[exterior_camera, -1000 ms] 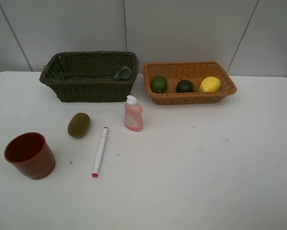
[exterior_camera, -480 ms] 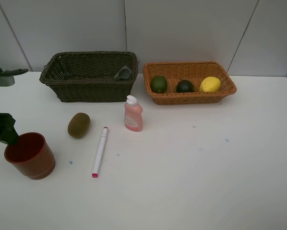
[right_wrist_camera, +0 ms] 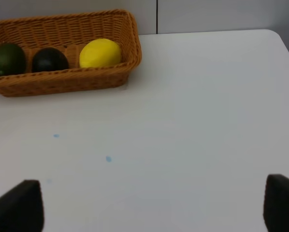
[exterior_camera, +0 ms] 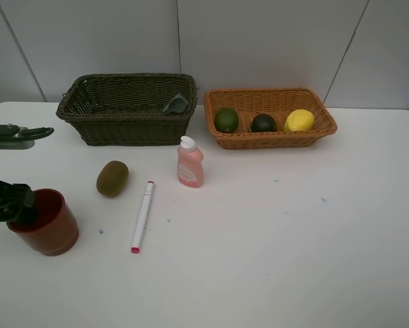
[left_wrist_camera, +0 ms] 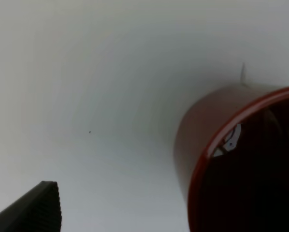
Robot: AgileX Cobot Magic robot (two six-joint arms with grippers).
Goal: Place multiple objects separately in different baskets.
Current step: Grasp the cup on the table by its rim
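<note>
My left gripper (exterior_camera: 39, 166) is open at the table's left edge, one finger over the left rim of the red cup (exterior_camera: 48, 225). The left wrist view shows the cup (left_wrist_camera: 231, 159) close up and one finger (left_wrist_camera: 36, 212) beside it. A kiwi (exterior_camera: 112, 178), marker (exterior_camera: 142, 216) and pink bottle (exterior_camera: 189, 162) lie loose on the table. The dark basket (exterior_camera: 122, 128) holds a grey-green bottle (exterior_camera: 177, 104). Inside the tan basket (exterior_camera: 273, 141) are two green fruits (exterior_camera: 226, 120) (exterior_camera: 263, 123) and a lemon (exterior_camera: 299, 120). My right gripper (right_wrist_camera: 151, 205) is open over bare table.
Both baskets stand side by side at the back of the white table (exterior_camera: 293, 239), near the wall. In the right wrist view the tan basket (right_wrist_camera: 62, 83) lies well ahead of the fingers. A few small blue specks mark the tabletop.
The left gripper has moved down, its lower finger now reaching the cup's left rim. Nothing else has moved.
</note>
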